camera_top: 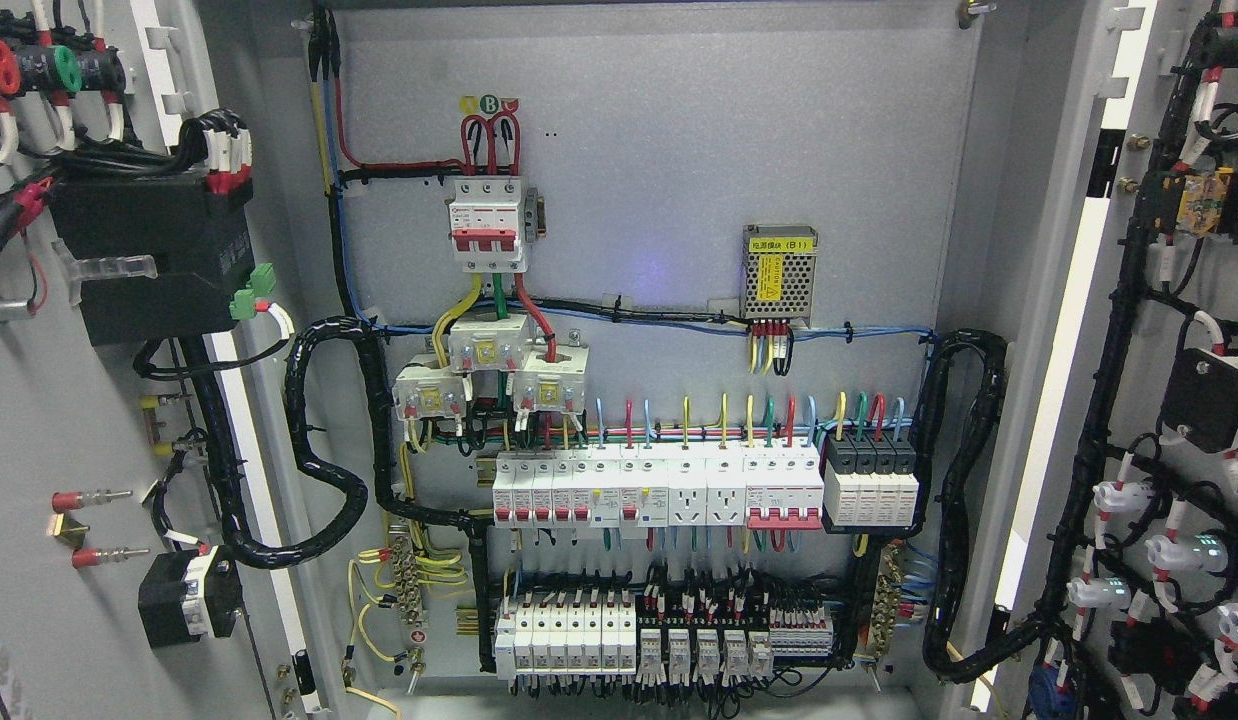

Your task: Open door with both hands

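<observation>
Both doors, left door (39, 420) and right door (1179, 400), stand open, baring the breaker panel (659, 300).

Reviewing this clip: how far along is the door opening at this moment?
Done: both doors look swung wide. The left door and right door show their wired inner faces, and the cabinet back panel with its breaker rows is fully exposed. In hand: nothing visible; no robot hand or arm is in the head view. Left: apparently nothing for the opening itself, judging from this single frame.
</observation>
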You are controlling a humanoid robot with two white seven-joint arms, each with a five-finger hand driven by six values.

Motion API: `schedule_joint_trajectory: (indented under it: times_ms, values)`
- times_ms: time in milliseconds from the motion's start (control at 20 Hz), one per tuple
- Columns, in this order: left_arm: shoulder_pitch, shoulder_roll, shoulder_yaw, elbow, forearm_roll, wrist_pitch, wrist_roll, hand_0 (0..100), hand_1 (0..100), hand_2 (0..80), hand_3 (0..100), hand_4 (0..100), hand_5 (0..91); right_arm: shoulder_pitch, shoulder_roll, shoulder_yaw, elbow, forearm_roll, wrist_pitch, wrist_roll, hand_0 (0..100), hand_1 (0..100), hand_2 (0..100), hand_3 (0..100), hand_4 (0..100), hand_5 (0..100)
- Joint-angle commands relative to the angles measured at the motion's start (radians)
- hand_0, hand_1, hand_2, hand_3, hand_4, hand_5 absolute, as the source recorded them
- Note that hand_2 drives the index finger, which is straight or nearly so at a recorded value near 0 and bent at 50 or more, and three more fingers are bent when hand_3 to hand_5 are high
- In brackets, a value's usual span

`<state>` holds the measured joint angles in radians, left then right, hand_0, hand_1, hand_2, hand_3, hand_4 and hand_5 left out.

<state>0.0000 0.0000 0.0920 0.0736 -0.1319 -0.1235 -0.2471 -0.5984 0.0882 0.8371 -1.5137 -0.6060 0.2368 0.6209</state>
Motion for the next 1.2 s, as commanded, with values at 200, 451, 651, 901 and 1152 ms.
schedule_joint_trajectory:
  times_ms: [200, 451, 651, 901, 1152]
  values:
    - [0.008, 0.008, 0.0, 0.0, 0.0, 0.001, 0.0, 0, 0, 0.0, 0, 4, 0.0, -0.007, 0.022, 0.023, 0.007, 0.012, -0.001, -0.003, 0, 0, 0, 0, 0, 0]
    - [0.008, 0.008, 0.0, 0.0, 0.0, 0.001, 0.0, 0, 0, 0.0, 0, 4, 0.0, -0.001, 0.019, 0.007, 0.01, 0.02, -0.004, -0.003, 0, 0, 0, 0, 0, 0]
    - [0.008, 0.008, 0.0, 0.0, 0.0, 0.001, 0.0, 0, 0, 0.0, 0, 4, 0.0, 0.003, 0.005, -0.021, 0.021, 0.022, -0.01, -0.016, 0, 0, 0, 0, 0, 0]
    - [0.008, 0.008, 0.0, 0.0, 0.0, 0.001, 0.0, 0, 0, 0.0, 0, 4, 0.0, 0.037, -0.018, -0.061, 0.023, 0.018, -0.014, -0.026, 0, 0, 0, 0, 0, 0]
    - [0.008, 0.008, 0.0, 0.0, 0.0, 0.001, 0.0, 0, 0, 0.0, 0, 4, 0.0, 0.08, -0.022, -0.173, 0.04, 0.023, -0.017, -0.032, 0, 0, 0, 0, 0, 0]
